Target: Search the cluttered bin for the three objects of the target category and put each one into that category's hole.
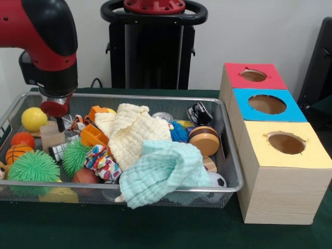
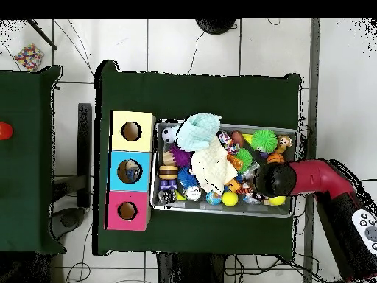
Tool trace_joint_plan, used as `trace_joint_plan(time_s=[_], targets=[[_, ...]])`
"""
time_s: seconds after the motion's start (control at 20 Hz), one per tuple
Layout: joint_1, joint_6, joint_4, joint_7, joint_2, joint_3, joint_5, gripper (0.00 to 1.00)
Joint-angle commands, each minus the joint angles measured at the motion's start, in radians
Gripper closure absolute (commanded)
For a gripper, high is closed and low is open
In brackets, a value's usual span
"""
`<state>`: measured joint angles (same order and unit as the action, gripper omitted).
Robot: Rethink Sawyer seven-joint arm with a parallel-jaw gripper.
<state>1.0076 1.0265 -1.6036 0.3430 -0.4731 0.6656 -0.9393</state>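
Silver wire-mesh bin [image 1: 231,182] with rounded metal rim: stands on the dark green table cover [image 1: 155,231], its right end touching or just beside the row of boxes.

Contents of the bin, front view:
- Pale mint waffle cloth [image 1: 161,174], draped over the near rim.
- Cream waffle cloth [image 1: 132,132], at the middle, just behind the mint cloth.
- Two green spiky rubber balls [image 1: 33,167] [image 1: 75,156], at the left part.
- Plain yellow ball [image 1: 33,119], far left corner.
- Small orange basketball [image 1: 15,153], at the left end.
- Round wooden disc toy with dark bands [image 1: 204,141], right part.
- Blue spiky ball [image 1: 179,133], beside the disc toy.
- Orange plastic block [image 1: 93,136], left of the cream cloth.

Beside the bin: red-topped wooden box [image 1: 254,85], blue-topped wooden box [image 1: 267,106], yellow-topped wooden box [image 1: 285,171], each with one round hole in its top.

Above the bin's left end: red and black gripper [image 1: 58,116], lowered among the toys; cannot tell whether its claw is open or closed.
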Motion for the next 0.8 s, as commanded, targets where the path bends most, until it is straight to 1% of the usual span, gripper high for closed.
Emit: trace_joint_plan(time_s=[0.05,0.4,0.65,0.8], targets=[[-0.001,-0.097,-0.086,-0.185,0.03,0.069,-0.004,0.0],[-0.01,-0.104,-0.077,-0.193,0.027,0.059,-0.025,0.0],[0.004,-0.113,-0.076,-0.202,0.038,0.073,-0.01,0.0],[-0.011,-0.073,-0.069,-0.208,0.038,0.054,-0.012,0.0]])
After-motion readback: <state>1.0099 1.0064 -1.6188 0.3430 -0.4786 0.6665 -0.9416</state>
